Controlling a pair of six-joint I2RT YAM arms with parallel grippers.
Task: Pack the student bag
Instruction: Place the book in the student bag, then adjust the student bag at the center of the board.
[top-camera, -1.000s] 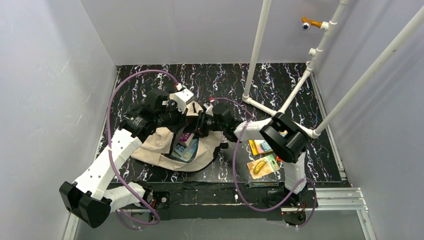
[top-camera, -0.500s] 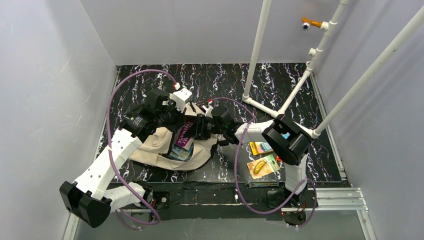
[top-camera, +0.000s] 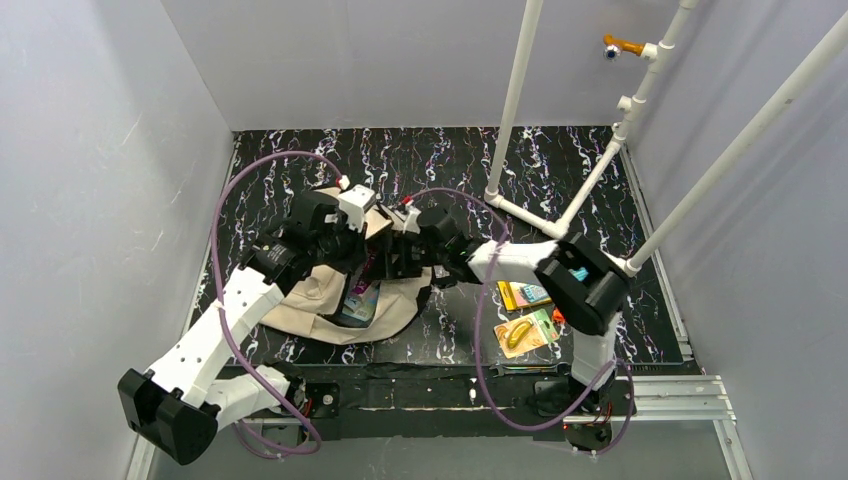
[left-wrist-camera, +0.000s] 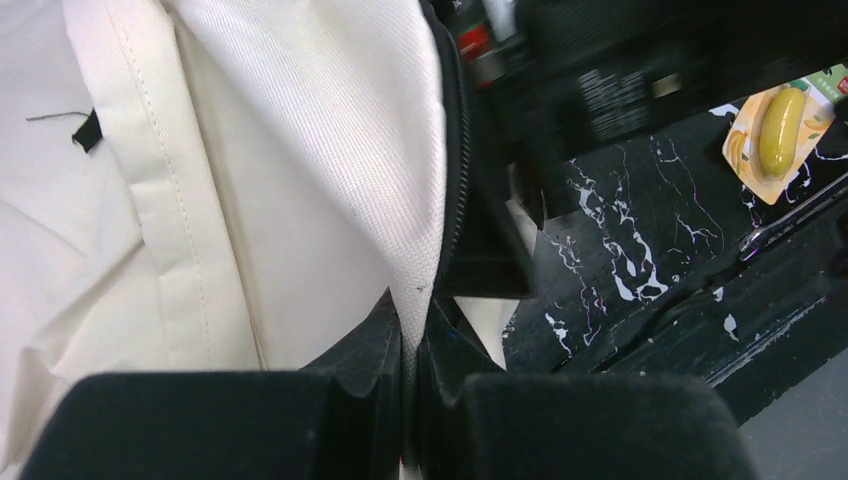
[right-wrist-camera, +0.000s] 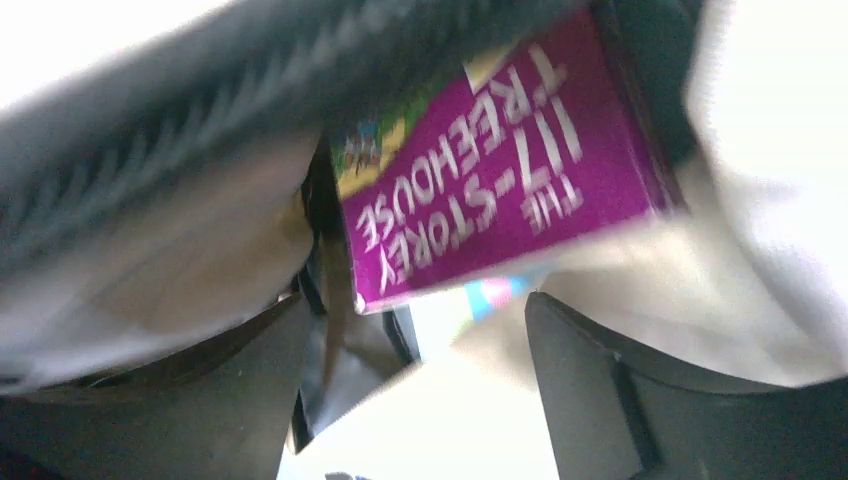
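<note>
The student bag (top-camera: 322, 316), beige with a dark lining, lies slumped on the black marbled table. My left gripper (top-camera: 362, 248) is shut on the bag's opening edge (left-wrist-camera: 420, 250), holding it up. A purple book, "The 117-Storey Treehouse" (right-wrist-camera: 500, 190), lies tilted inside the bag's mouth on top of another colourful book, and shows as the purple book (top-camera: 362, 297) from above. My right gripper (right-wrist-camera: 420, 340) stands open just inside the mouth, with nothing between its fingers. From above the right gripper (top-camera: 395, 262) is close to the left one.
Right of the bag lie a yellow banana card (top-camera: 522, 333) and a small stack of books (top-camera: 524, 294). The banana card (left-wrist-camera: 785, 128) also shows in the left wrist view. A white pipe frame (top-camera: 515, 110) stands at the back right. Purple cables loop over both arms.
My right gripper has opened and let go of the purple book, which has slid deeper into the bag. Both grippers have moved slightly down, and the left still holds the bag's edge.
</note>
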